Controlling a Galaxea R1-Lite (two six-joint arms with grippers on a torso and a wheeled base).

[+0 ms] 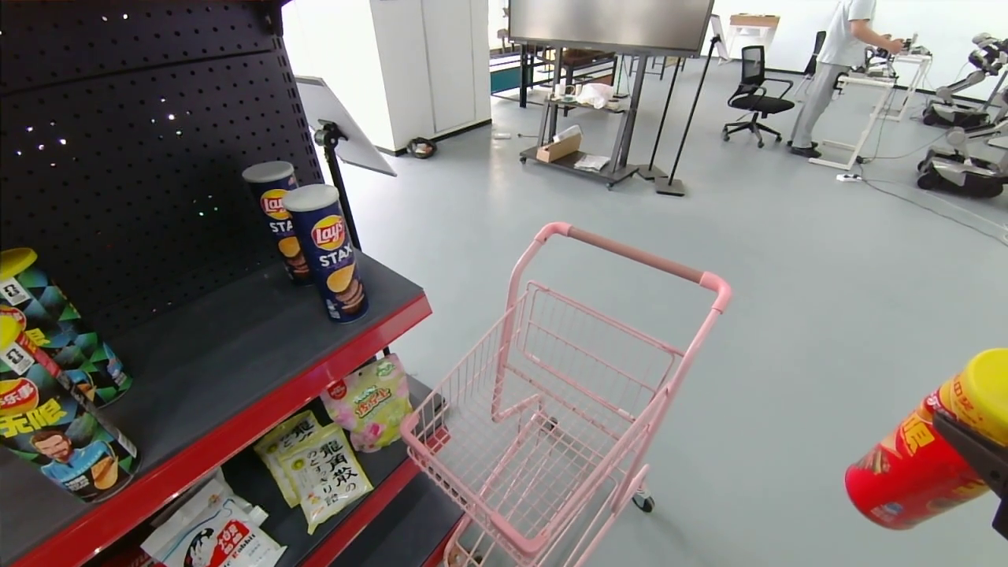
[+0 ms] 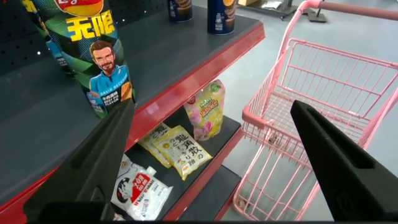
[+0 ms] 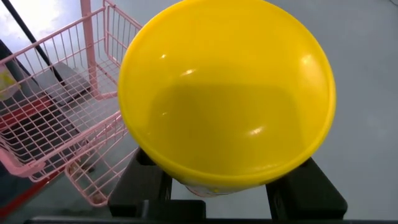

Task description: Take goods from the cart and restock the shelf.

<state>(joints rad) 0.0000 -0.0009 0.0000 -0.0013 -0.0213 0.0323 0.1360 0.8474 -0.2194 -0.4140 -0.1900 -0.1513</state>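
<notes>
Red can (image 1: 917,457) with a yellow lid (image 3: 227,93): held tilted in the air at the cart's 4 o'clock, pinched near its lid end by the right gripper (image 1: 980,465). Pink wire cart (image 1: 630,253): standing on the grey floor. Shelf (image 1: 236,354): at the cart's 9 o'clock, with two blue cans (image 1: 331,252) upright near its front corner and green cans (image 1: 59,425) toward 8 o'clock. Snack bags (image 1: 366,402) lie on the tier beneath. Left gripper (image 2: 211,162): fingers spread wide, hanging before the shelf's red edge.
</notes>
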